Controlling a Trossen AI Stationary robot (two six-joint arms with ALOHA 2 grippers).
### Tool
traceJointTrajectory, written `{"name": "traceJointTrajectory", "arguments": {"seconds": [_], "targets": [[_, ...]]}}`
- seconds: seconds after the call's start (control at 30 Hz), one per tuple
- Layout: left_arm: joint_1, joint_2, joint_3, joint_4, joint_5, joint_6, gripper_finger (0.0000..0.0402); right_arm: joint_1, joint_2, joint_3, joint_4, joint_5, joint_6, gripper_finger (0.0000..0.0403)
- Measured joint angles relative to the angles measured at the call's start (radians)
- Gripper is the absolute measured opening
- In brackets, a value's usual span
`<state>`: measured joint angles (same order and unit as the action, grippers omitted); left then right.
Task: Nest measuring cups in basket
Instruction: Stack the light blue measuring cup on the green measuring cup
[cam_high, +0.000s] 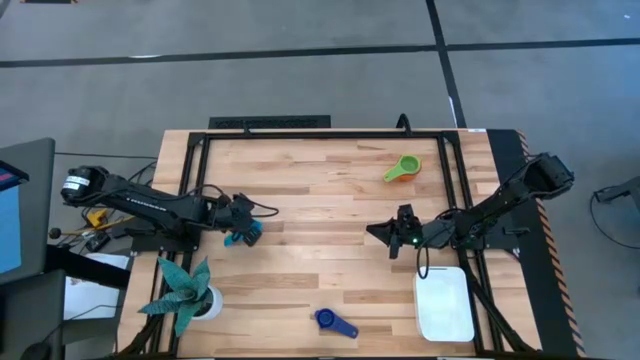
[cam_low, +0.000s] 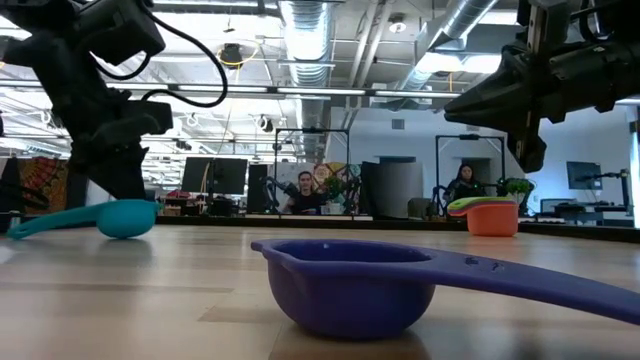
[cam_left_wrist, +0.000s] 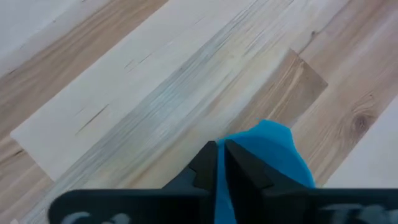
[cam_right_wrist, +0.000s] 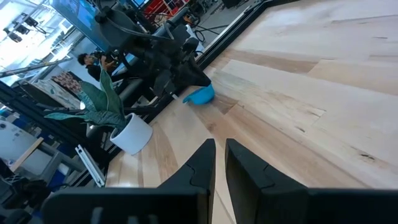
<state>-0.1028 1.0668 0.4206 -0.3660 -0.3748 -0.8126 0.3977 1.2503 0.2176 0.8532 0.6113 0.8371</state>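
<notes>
Basket (cam_high: 443, 305): white tray at the table's (cam_high: 330, 190) near right corner. Nothing shows inside it in the high view; no cup has been nested there yet.

Cup stack (cam_high: 403, 167): green on top with orange under it in the high view; the low view shows green, yellow, orange and what may be red nested together. It sits near the far edge, right of centre, well apart from the basket.

Blue cup (cam_high: 334, 322): alone near the near edge, about mid-table, handle pointing toward the basket side. Untouched.

Teal cup (cam_high: 244, 233): left of centre, resting on the wood in the low view. The left gripper (cam_high: 243, 229) has its fingers (cam_left_wrist: 239, 171) pressed close together on the cup's rim.

Right gripper (cam_high: 392, 238): hangs above the table's middle, between the stack and the basket, fingers nearly together, nothing between them.

Plant (cam_high: 185, 293): near left corner, not part of the job.

Seventh cup, dark blue: not made out separately.

Progress, judged: early. Partial nesting exists on the table only; the stack, teal and blue cups all remain to be gathered and placed in the basket.
</notes>
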Motion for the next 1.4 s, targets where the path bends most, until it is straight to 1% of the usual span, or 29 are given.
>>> {"name": "traceJointTrajectory", "arguments": {"seconds": [0.23,0.37,0.43,0.5,0.73,0.87,1.1,1.3,1.4], "targets": [[0.000,-0.011,0.006,-0.023,0.002,-0.020,0.0086,0.000,0.000,0.000,0.000,0.000,0.000,0.0063],[0.000,-0.016,0.058,-0.116,-0.004,-0.019,0.0122,0.000,0.000,0.000,-0.001,0.000,0.000,0.0063],[0.000,-0.016,0.079,-0.169,-0.014,-0.019,0.0134,0.000,0.000,0.000,-0.003,0.000,0.000,0.0063],[0.000,-0.016,0.086,-0.187,-0.015,-0.022,0.0142,0.000,0.000,0.000,-0.003,0.000,0.001,0.0063],[0.000,-0.016,0.086,-0.212,0.036,-0.072,0.0146,0.000,0.000,0.000,-0.006,0.000,0.003,0.0063],[0.000,-0.016,0.107,-0.217,0.057,-0.067,0.0146,0.000,0.000,0.000,-0.006,0.000,0.005,0.0063],[-0.021,-0.016,0.128,-0.271,0.046,-0.067,0.0146,0.002,0.000,0.000,-0.006,0.000,0.011,0.0063],[-0.038,-0.016,0.128,-0.364,0.018,-0.154,0.0146,0.002,0.000,0.000,-0.007,-0.001,0.011,0.0063],[-0.042,-0.016,0.116,-0.354,-0.013,-0.203,0.0146,0.002,0.000,0.000,-0.007,-0.004,0.010,0.0063]]}}
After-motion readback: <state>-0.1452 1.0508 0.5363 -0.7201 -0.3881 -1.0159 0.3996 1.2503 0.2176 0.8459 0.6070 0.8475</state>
